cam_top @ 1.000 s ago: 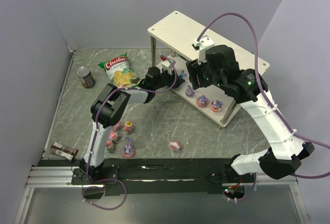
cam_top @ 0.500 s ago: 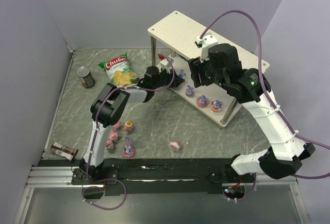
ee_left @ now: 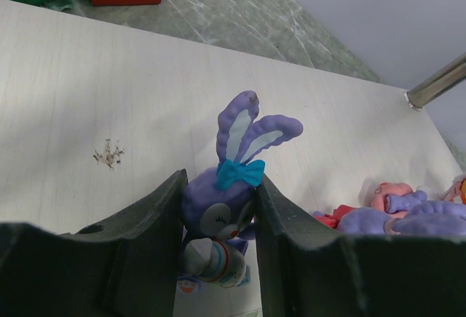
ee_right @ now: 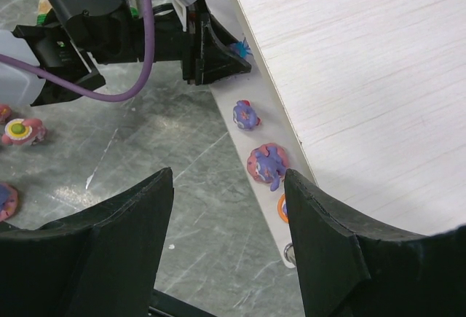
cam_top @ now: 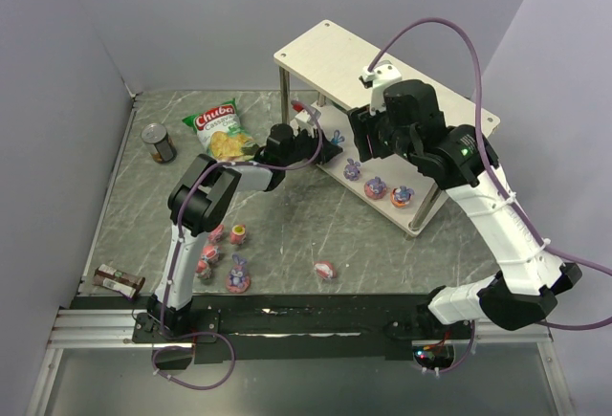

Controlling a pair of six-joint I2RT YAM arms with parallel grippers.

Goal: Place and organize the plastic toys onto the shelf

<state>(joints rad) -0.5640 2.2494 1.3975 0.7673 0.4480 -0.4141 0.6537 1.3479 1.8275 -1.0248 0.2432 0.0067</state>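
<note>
Fingers (ee_left: 145,248) of the left gripper (ee_left: 220,180) are clamped on the sides of a purple bunny-eared toy (ee_left: 244,131) with a blue bow, held upright over the lower board (ee_left: 109,91) of the shelf (cam_top: 337,51); whether its base touches the wood cannot be told. The shelf is stood toward the far right corner of the counter (cam_top: 287,229), its long side angled toward the right edge. Three more toys (cam_top: 376,186) are lined up along the front edge of the lower board, just beside one another, to the right of the held one. The right gripper (ee_right: 227,178) is held above that front edge with its jaws spread apart and nothing between them. Further figures are scattered on the counter close to its near edge, left of the middle: a pink-red rounded one (cam_top: 326,269), a second purple bunny (cam_top: 236,275) and a pink one (cam_top: 238,234) beside the left arm. A green chip bag (cam_top: 222,129) and a dark can (cam_top: 159,142) are seen toward the far left corner
</note>
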